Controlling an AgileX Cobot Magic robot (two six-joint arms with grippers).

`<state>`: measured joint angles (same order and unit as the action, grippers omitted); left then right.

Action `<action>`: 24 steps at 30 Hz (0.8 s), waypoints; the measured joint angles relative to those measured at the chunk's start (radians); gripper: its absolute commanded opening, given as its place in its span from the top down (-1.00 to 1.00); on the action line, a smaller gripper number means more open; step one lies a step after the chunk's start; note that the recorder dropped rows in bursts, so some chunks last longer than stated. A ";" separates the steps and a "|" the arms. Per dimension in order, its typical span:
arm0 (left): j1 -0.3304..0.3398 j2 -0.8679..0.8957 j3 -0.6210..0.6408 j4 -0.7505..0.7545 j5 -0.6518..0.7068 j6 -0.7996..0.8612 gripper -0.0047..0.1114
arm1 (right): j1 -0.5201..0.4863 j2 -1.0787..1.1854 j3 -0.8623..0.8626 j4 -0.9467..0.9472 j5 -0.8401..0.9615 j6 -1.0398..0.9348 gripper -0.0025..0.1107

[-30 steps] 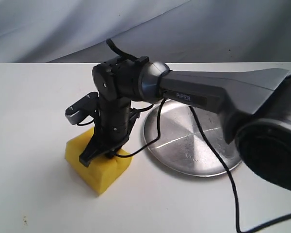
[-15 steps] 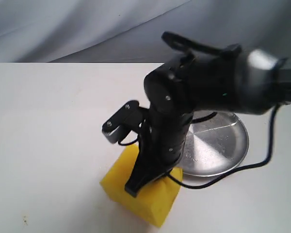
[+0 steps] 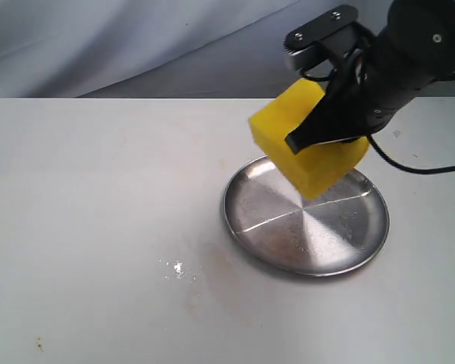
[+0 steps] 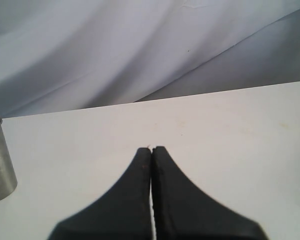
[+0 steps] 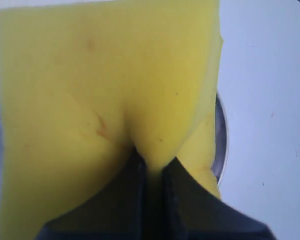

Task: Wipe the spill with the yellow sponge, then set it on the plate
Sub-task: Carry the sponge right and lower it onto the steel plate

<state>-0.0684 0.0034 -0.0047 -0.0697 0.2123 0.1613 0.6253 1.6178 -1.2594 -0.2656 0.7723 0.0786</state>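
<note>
The yellow sponge (image 3: 322,165) hangs in the air over the far side of the plate (image 3: 288,231), pinched in my right gripper (image 3: 299,141), which is shut on it. In the right wrist view the sponge (image 5: 105,75) fills most of the picture, squeezed between the black fingers (image 5: 151,162), with a sliver of plate rim (image 5: 221,140) behind it. Of the spill, only a faint stain with a few shiny specks (image 3: 179,268) shows on the table, left of the plate. My left gripper (image 4: 151,149) is shut with nothing in it, above bare table, and is out of the exterior view.
A black cable (image 3: 425,168) trails from the right arm past the plate's far right. A shiny metal cylinder (image 4: 0,160) stands at the edge of the left wrist view. Grey cloth (image 3: 136,45) backs the white table (image 3: 98,189).
The right arm has lifted the sponge off the table at the front left and carried it up and to the right, over the plate. The wiped spot is now uncovered.
</note>
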 measured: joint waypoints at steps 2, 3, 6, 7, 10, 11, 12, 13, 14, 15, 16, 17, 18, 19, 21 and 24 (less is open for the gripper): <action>0.000 0.000 0.000 0.000 0.000 0.000 0.92 | -0.051 0.016 0.000 0.029 -0.025 0.002 0.96; 0.000 0.000 0.000 0.000 0.000 0.000 0.92 | -0.075 0.026 0.000 0.048 -0.035 0.002 0.96; 0.000 0.000 0.000 0.000 0.000 0.000 0.92 | -0.137 0.068 0.000 0.113 -0.053 -0.001 0.96; 0.000 0.000 0.000 0.000 0.000 0.000 0.92 | -0.152 0.085 0.000 0.138 -0.059 -0.008 0.96; 0.000 0.000 0.000 0.000 0.000 0.000 0.92 | -0.188 0.172 0.000 0.244 -0.113 -0.038 0.94; 0.000 0.000 0.000 0.000 0.000 0.000 0.92 | -0.188 0.189 0.000 0.253 -0.126 -0.043 0.89; 0.000 0.000 0.000 0.000 0.000 0.000 0.92 | -0.188 0.206 0.000 0.266 -0.140 -0.048 0.84; 0.000 0.000 0.000 0.000 0.000 0.000 0.92 | -0.188 0.218 0.000 0.266 -0.150 -0.053 0.69; 0.000 0.000 0.000 0.000 0.000 0.000 0.92 | -0.188 0.241 0.000 0.266 -0.165 -0.057 0.54; 0.000 0.000 0.000 0.000 0.000 0.000 0.92 | -0.188 0.257 0.000 0.266 -0.172 -0.057 0.34; 0.000 0.000 0.000 0.000 0.000 0.000 0.92 | -0.188 0.272 0.000 0.266 -0.176 -0.059 0.20; 0.000 0.000 0.000 0.000 0.000 0.000 0.92 | -0.188 0.278 0.002 0.266 -0.179 -0.059 0.01; 0.000 0.000 0.000 0.000 0.000 0.000 0.92 | -0.188 0.287 0.002 0.266 -0.179 -0.059 -0.11; 0.000 0.000 0.000 0.000 0.000 0.000 0.92 | -0.188 0.289 0.002 0.266 -0.179 -0.064 -0.23; 0.000 0.000 0.000 0.000 0.000 0.000 0.92 | -0.188 0.289 0.002 0.271 -0.176 -0.063 -0.28; 0.000 0.000 0.000 0.000 0.000 0.000 0.92 | -0.188 0.276 0.002 0.271 -0.130 -0.070 -0.27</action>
<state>-0.0684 0.0034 -0.0047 -0.0697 0.2123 0.1613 0.4370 1.8934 -1.2579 0.0054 0.6419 0.0089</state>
